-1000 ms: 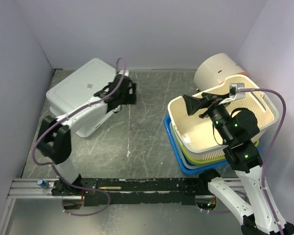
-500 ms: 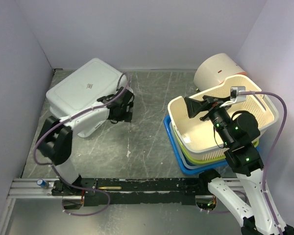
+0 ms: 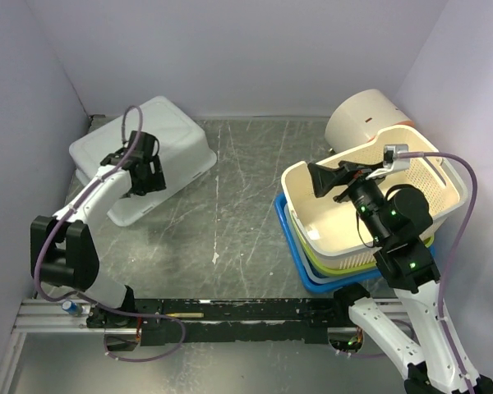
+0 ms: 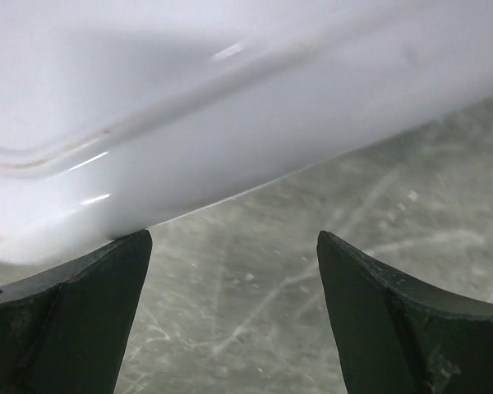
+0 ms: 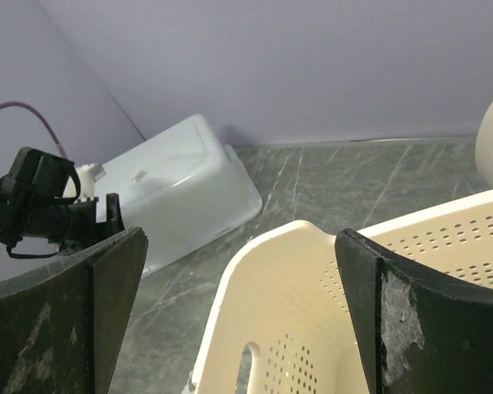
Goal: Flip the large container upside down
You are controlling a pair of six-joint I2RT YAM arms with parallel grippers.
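- Four nested baskets are sitting by the right edge of the desk (image 3: 246,205): a cream basket (image 3: 333,226) on top, a green basket (image 3: 345,264) and a pale grey one under it and a blue basket (image 3: 286,226) at the bottom.
- The right tool (image 3: 319,179) is hovering over the far-left rim of the cream basket with its jaws spread wide, gripping nothing; its wrist view (image 5: 240,238) is looking across that basket (image 5: 296,328) toward the far-left corner.
- The left tool (image 3: 144,174) is hanging at the near-left side of the large container (image 3: 177,144), its jaws parted wide and holding nothing; in its wrist view (image 4: 230,246) bare desk is showing between the fingers and the container's white side (image 4: 230,98) is filling the top.
- The large container is lying in the far-left corner of the desk, its flat labelled base facing up and somewhat tilted (image 5: 181,176).
- A pale round bin (image 3: 361,115) is standing in the far-right corner, behind the baskets.
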